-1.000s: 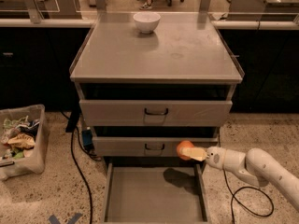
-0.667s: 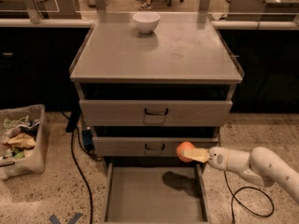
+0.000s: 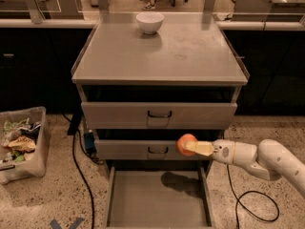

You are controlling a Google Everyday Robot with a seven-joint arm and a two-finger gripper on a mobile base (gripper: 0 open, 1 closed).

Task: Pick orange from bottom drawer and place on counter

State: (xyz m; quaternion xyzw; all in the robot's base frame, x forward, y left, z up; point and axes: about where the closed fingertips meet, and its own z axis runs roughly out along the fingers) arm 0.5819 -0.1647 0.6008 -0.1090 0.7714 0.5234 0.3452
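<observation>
My gripper (image 3: 189, 146) reaches in from the right on a white arm and is shut on the orange (image 3: 185, 143), a small bright-orange fruit. It holds the orange in the air in front of the middle drawer, above the right part of the open bottom drawer (image 3: 157, 197). The bottom drawer's flat grey floor holds nothing but the shadow of the orange. The counter (image 3: 190, 51) is the broad grey top of the cabinet, well above the gripper.
A white bowl (image 3: 149, 22) stands at the back of the counter. The two upper drawers with black handles (image 3: 159, 114) are slightly ajar. A clear bin of clutter (image 3: 21, 142) sits on the floor at left. Black cables (image 3: 78, 171) lie on the floor beside the cabinet.
The gripper with the orange has moved slightly up and to the left, staying above the open bottom drawer.
</observation>
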